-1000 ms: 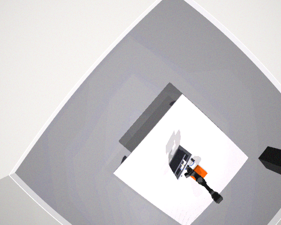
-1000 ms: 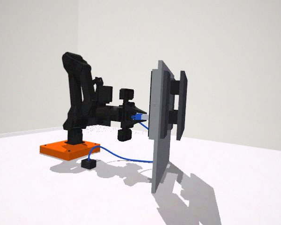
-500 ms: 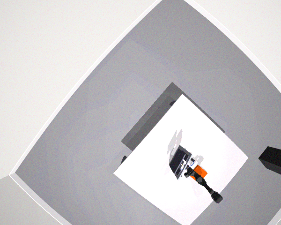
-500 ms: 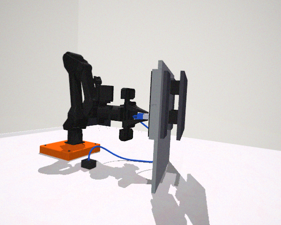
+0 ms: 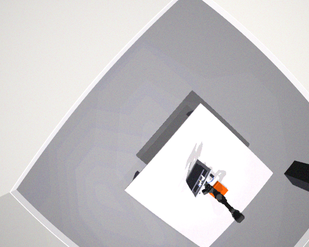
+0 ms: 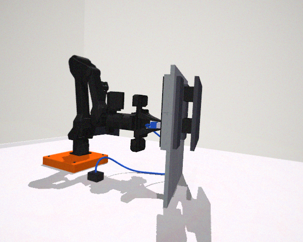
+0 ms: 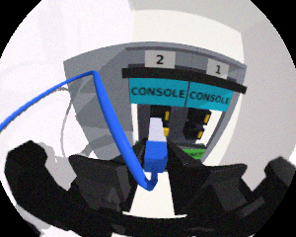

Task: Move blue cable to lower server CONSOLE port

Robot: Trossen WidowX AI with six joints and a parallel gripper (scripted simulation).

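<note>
Wrist: dark hand (image 5: 204, 184) (image 6: 160, 125) (image 7: 156, 141) grips glossy, boxy blue plug (image 6: 153, 124) (image 7: 155, 157).

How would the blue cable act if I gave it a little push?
The blue cable would probably bend and swing instead of staying straight, because it already curves in a loose arch. It looks thin, so it's likely light. Its low end likely wouldn't slide far, since it runs into a black block on the table.

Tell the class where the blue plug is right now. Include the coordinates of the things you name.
In the exterior and wrist views, the blue plug (image 6: 153, 124) (image 7: 156, 157) sits between the claw's (image 6: 160, 125) (image 7: 156, 143) fingers, at the server panel's (image 6: 166, 112) (image 7: 101, 99) arm-facing side.
</note>
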